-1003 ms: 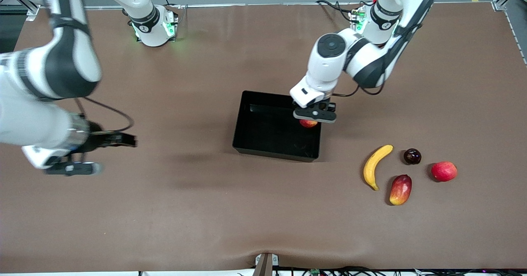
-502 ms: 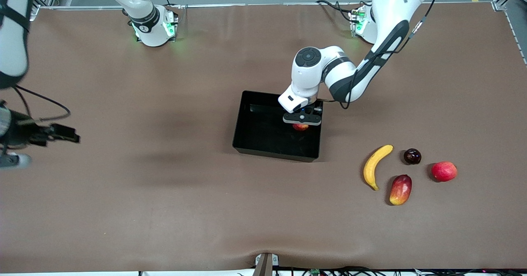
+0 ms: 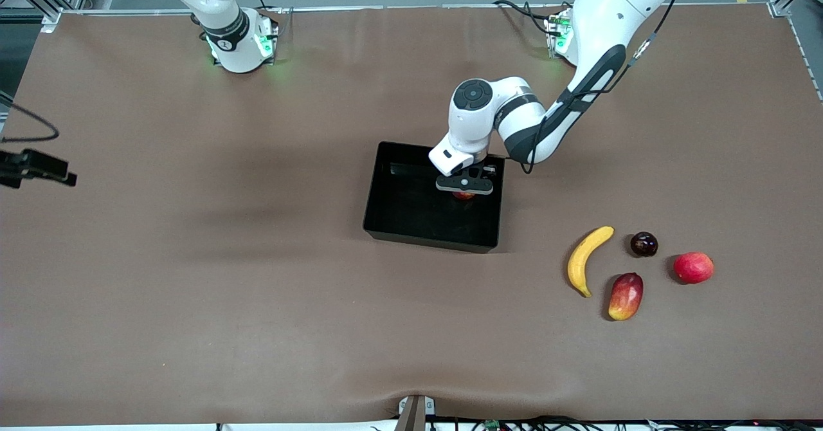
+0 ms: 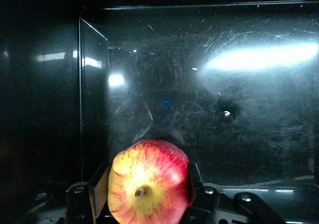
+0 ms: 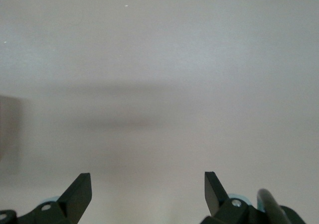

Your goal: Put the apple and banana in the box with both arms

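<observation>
My left gripper (image 3: 464, 192) is shut on the red and yellow streaked apple (image 3: 463, 195) and holds it low inside the black box (image 3: 429, 240), near the corner toward the left arm's base. In the left wrist view the apple (image 4: 148, 181) sits between the fingers of the left gripper (image 4: 147, 186) over the box's scratched glossy floor (image 4: 234, 109). The yellow banana (image 3: 585, 258) lies on the table toward the left arm's end, nearer the front camera than the box. My right gripper (image 5: 147, 179) is open and empty over a plain pale surface. In the front view only a black part of the right hand (image 3: 38, 167) shows.
Beside the banana lie a red-yellow mango (image 3: 625, 296), a small dark round fruit (image 3: 643, 244) and a pinkish-red round fruit (image 3: 693, 267). The brown table mat (image 3: 257, 302) stretches wide around the box.
My left gripper has gone down into the box with the apple, a little toward the right arm's end. The right arm has swung away, almost out of the front view.
</observation>
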{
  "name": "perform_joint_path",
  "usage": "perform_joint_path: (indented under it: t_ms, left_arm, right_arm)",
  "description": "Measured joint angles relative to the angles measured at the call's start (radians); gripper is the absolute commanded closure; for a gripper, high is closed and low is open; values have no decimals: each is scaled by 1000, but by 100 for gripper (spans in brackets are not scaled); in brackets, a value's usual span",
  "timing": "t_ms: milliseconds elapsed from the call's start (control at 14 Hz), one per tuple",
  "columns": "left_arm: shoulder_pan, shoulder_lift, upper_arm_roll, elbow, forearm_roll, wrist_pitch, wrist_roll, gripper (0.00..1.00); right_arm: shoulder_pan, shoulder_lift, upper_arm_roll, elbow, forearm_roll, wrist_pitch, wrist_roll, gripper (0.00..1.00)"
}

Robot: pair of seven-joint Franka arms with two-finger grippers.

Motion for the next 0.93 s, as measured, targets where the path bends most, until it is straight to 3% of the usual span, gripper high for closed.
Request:
perform_joint_path:
  t_ms: [72, 143, 215, 287, 358, 573, 932]
  left_arm:
    - [0, 0, 0, 0, 0, 0, 0, 97]
    - [0, 1, 0, 0, 0, 0, 0, 88]
    - [0, 1, 0, 0, 0, 0, 0, 58]
    - [0, 1, 0, 1, 0, 0, 0, 9]
    - [0, 1, 0, 1, 0, 0, -1, 0]
    - [0, 4, 0, 1, 0, -1, -27, 0]
    - [1, 1, -19, 70, 1, -99, -29, 0]
  right_arm:
    - [13, -52, 4, -90, -1, 42, 0, 0]
    - [21, -97, 6, -167, -5, 67, 0, 0]
    - [23, -127, 7, -213, -9, 88, -1, 0]
    - [22, -142, 5, -220, -12, 103, -5, 0]
    - [21, -149, 3, -200, -12, 108, -7, 0]
    - [11, -153, -6, -113, -13, 73, -10, 0]
    - [8, -152, -10, -99, -14, 66, -14, 0]
